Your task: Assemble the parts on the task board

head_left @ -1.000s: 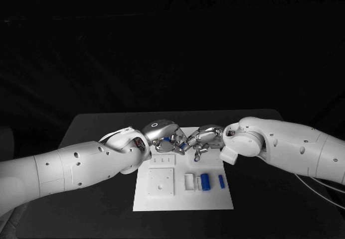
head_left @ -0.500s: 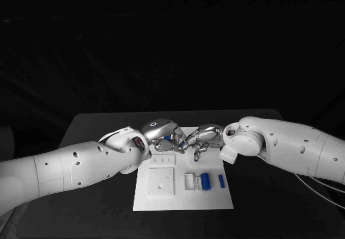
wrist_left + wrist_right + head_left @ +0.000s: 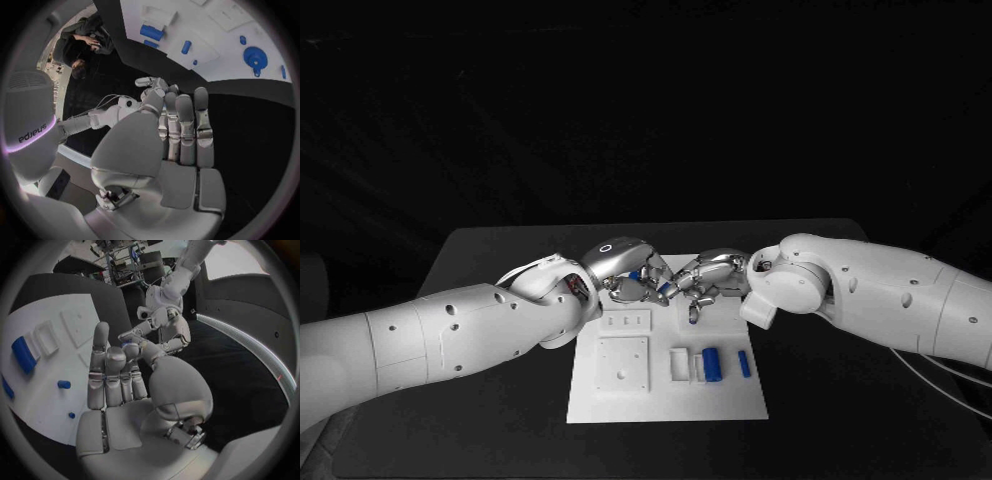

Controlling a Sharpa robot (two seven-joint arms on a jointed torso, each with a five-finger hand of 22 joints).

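The white task board (image 3: 668, 395) lies in the middle of the table. My left hand (image 3: 625, 272) and right hand (image 3: 708, 280) meet fingertip to fingertip above its far end. A small blue part (image 3: 668, 290) shows between them. In the right wrist view a blue speck (image 3: 129, 346) sits at my right thumb tip, where the left hand's fingers (image 3: 139, 334) touch it. The left hand (image 3: 178, 125) grips it. On the board lie a blue cylinder (image 3: 711, 363) and a thin blue piece (image 3: 744, 364).
White blocks (image 3: 679, 365) stand beside the blue cylinder, and a square recessed plate (image 3: 623, 362) lies to their left. A round blue part (image 3: 255, 57) and small blue pegs (image 3: 242, 40) sit at the board's far end. The black table (image 3: 488, 270) surrounds the board.
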